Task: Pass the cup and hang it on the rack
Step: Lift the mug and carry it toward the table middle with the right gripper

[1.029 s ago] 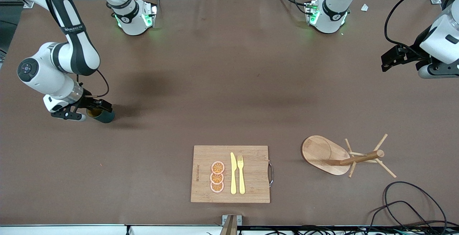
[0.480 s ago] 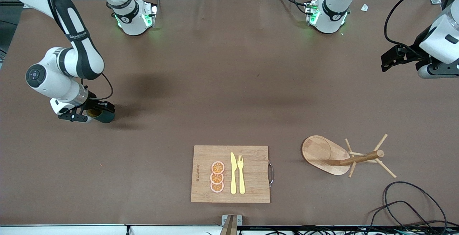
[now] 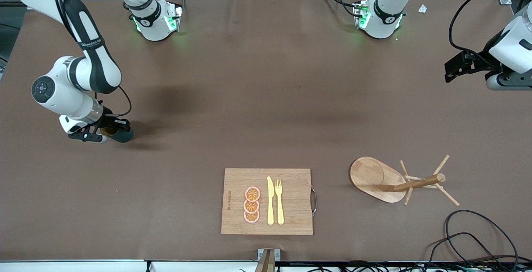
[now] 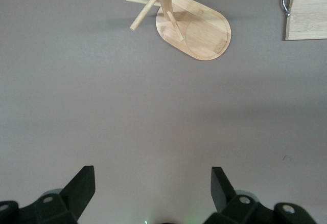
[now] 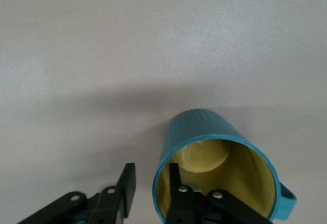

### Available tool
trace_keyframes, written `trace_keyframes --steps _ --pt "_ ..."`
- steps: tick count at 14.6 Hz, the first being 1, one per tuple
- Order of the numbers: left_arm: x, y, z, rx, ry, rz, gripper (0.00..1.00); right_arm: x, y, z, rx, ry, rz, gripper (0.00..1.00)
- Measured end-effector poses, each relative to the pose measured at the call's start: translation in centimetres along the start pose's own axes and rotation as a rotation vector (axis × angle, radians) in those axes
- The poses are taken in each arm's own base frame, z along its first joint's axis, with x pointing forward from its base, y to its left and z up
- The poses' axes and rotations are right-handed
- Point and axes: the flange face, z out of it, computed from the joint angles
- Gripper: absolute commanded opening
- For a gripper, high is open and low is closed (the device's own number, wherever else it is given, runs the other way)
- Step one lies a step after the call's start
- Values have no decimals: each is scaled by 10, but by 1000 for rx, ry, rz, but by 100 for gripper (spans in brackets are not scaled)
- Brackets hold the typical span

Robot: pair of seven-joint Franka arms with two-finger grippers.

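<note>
The cup (image 3: 118, 134), a dark teal mug with a mustard-yellow inside, stands on the brown table (image 3: 257, 97) at the right arm's end, well apart from the rack (image 3: 384, 179), which stands toward the left arm's end. The right gripper (image 3: 109, 131) is down at the cup with its fingers straddling the rim wall, one finger (image 5: 174, 193) inside the mouth and the other (image 5: 126, 185) outside; a gap shows between the outer finger and the wall, so the fingers look spread rather than pinched on it. The cup's small handle (image 5: 286, 203) points away from the fingers.

By the look of it the task is at its first step: the cup is not yet lifted, the pass to the other arm is not made, and no peg of the rack carries anything.

The left gripper (image 4: 152, 191) waits in the air, fingers spread wide, empty, above bare table that lies farther from the front camera than the rack.

A wooden cutting board (image 3: 267, 201) with a yellow knife (image 3: 270, 200), a yellow fork (image 3: 279, 201) and three orange slices (image 3: 252, 204) lies beside the rack, toward the right arm's end. It sits near the route from cup to rack and may need to be cleared from above. A loose black cable (image 3: 474, 234) lies nearer the front camera than the rack.
</note>
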Motion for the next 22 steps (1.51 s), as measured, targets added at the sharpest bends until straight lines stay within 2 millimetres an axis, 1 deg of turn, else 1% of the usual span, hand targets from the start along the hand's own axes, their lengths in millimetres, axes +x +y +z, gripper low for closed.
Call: trace_keyframes --steps 2,4,7,13,15,16,17,19,21,22 --pt "0 0 0 0 0 0 100 2 1 5 -2 4 1 15" --pt "0 2 0 0 0 4 100 2 1 6 -2 4 1 9" --pt "0 5 0 0 0 9 100 4 1 6 -2 6 2 3" --pt "0 6 1 0 -1 11 100 6 2 3 -2 7 2 2" --pt "0 6 1 0 -2 11 100 5 -5 2 1 -32 16 2" --pt "1 6 1 0 -2 11 100 4 -16 -1 2 -52 44 2" --pt "1 5 1 0 -2 10 100 3 -35 -9 0 -72 81 2" --pt "1 5 1 0 -3 10 100 0 -91 -37 -13 -118 165 2" --pt "1 5 2 0 -3 10 100 -3 -153 -74 -24 -128 240 2" --pt "1 5 2 0 -4 9 100 -7 -185 -89 -26 -118 275 2"
